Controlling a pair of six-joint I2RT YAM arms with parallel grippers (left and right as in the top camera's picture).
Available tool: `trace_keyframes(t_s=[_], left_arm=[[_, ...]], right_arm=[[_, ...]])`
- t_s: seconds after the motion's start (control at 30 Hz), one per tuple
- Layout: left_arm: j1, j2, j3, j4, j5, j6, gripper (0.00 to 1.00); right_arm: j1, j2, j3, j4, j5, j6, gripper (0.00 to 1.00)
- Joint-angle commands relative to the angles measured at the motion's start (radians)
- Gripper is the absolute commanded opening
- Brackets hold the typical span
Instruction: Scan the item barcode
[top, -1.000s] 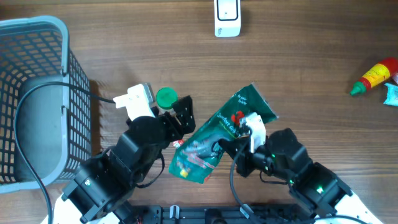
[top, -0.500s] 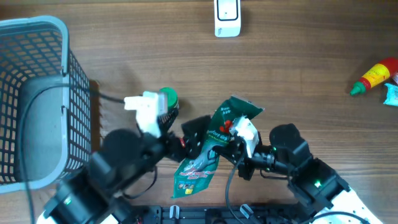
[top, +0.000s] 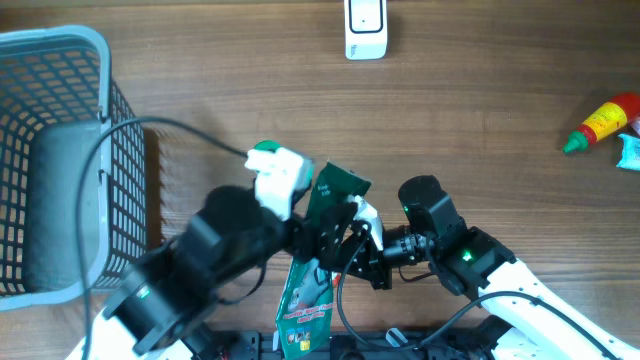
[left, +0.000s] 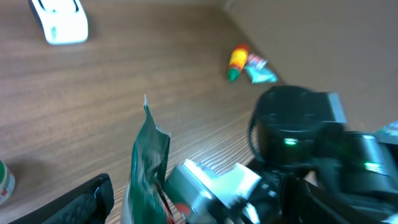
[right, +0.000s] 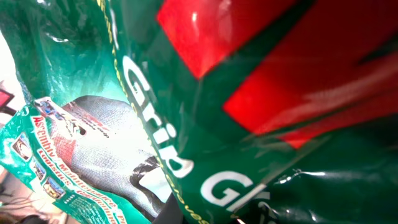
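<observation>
- The green packet (top: 308, 300) is a glossy plastic pouch, dark green with a big red patch and white lettering that starts "Gri" in the right wrist view (right: 186, 93).
- The lower half has a picture of a grey work glove, with a lighter green border and small print around it.
- It's up off the table (top: 480, 100) at the near edge, long side running front to back, top end leaning a bit right.
- From the left wrist cam it's nearly edge-on and upright (left: 148, 168), with a crinkled top edge.
- The scanner (top: 365, 25) is a small white unit sitting at the far middle of the table, well apart from the packet; it also shows top-left in the left wrist view (left: 59, 25).
</observation>
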Motion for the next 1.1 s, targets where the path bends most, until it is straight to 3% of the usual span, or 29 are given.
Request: trace_keyframes(t_s=[0.0, 0.13, 0.2, 0.27, 0.3, 0.37, 0.4, 0.43, 0.47, 0.5, 0.53, 0.63, 0.77, 0.93, 1.07], left_arm=[[0.003, 0.091, 0.008, 0.002, 0.019, 0.028, 0.83], [0.010, 0.164, 0.008, 0.002, 0.019, 0.031, 0.77], [0.032, 0.173, 0.008, 0.001, 0.019, 0.031, 0.50], [0.075, 0.172, 0.008, -0.003, 0.019, 0.030, 0.15], [0.097, 0.172, 0.008, -0.007, 0.019, 0.021, 0.04], [0.137, 0.172, 0.008, -0.018, 0.020, -0.003, 0.04], [0.161, 0.172, 0.008, -0.022, 0.031, -0.007, 0.04], [0.182, 0.172, 0.008, -0.021, 0.045, -0.013, 0.04], [0.200, 0.172, 0.008, -0.021, 0.045, -0.050, 0.04], [0.217, 0.172, 0.008, -0.021, 0.044, -0.089, 0.04], [0.241, 0.172, 0.008, -0.021, 0.039, -0.149, 0.04], [0.327, 0.172, 0.008, -0.023, -0.010, -0.347, 0.04], [0.405, 0.172, 0.008, -0.085, -0.183, -0.731, 0.04], [0.418, 0.184, 0.008, -0.166, -0.322, -1.127, 0.04], [0.418, 0.227, 0.008, -0.172, -0.349, -1.254, 0.04]], right_arm=[[-0.002, 0.003, 0.014, 0.009, -0.087, -0.021, 0.04], [-0.002, 0.003, 0.014, 0.007, -0.116, -0.024, 0.04], [-0.002, 0.003, 0.014, 0.006, -0.117, -0.024, 0.04], [-0.002, 0.003, 0.014, 0.006, -0.127, -0.024, 0.04], [-0.002, 0.002, 0.014, 0.006, -0.139, -0.024, 0.04], [-0.002, -0.002, 0.014, 0.006, -0.145, -0.021, 0.06], [-0.003, -0.006, 0.014, 0.007, -0.145, -0.015, 0.24], [-0.005, -0.008, 0.014, 0.008, -0.138, 0.007, 0.57], [-0.011, -0.010, 0.014, 0.012, -0.132, 0.033, 0.81], [-0.017, -0.010, 0.014, 0.014, -0.118, 0.058, 0.94], [-0.023, -0.010, 0.014, 0.013, -0.066, 0.109, 1.00], [-0.025, -0.010, 0.014, 0.007, 0.134, 0.243, 1.00], [-0.025, -0.010, 0.014, -0.034, 0.434, 0.506, 1.00], [-0.025, -0.016, 0.014, -0.043, 0.408, 0.584, 1.00], [-0.025, -0.065, 0.014, -0.061, 0.317, 0.581, 1.00]])
